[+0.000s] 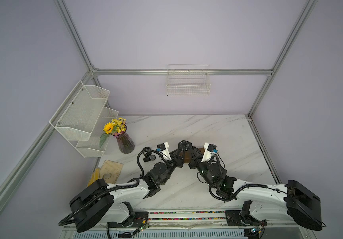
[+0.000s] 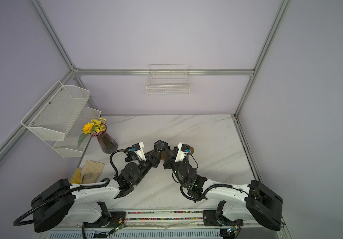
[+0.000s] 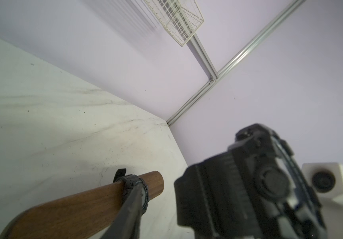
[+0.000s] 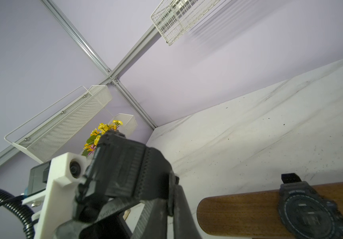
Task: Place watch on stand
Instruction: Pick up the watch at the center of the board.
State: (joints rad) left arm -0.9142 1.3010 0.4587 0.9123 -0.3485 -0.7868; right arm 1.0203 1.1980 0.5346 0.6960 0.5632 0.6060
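In both top views a black watch (image 1: 184, 145) (image 2: 160, 145) hangs above the middle of the brown wooden stand (image 1: 201, 149), between my two grippers. My right gripper (image 4: 173, 194) is shut on the edge of its ribbed strap (image 4: 125, 165). My left gripper (image 1: 178, 152) stands open beside the watch. Only one of its fingers (image 3: 129, 211) shows in the left wrist view, lying over the stand's bar (image 3: 73, 207). The held watch (image 3: 269, 182) is blurred there. Another black watch (image 4: 309, 211) (image 3: 136, 186) sits round the bar near its end.
Loose black watches (image 1: 149, 156) lie on the marble table left of the arms. A purple vase of yellow flowers (image 1: 125, 142) and a white mesh shelf (image 1: 83, 118) stand at the left. A beige pad (image 1: 110, 170) lies near the left arm's base. A wire basket (image 1: 188, 84) hangs on the back wall.
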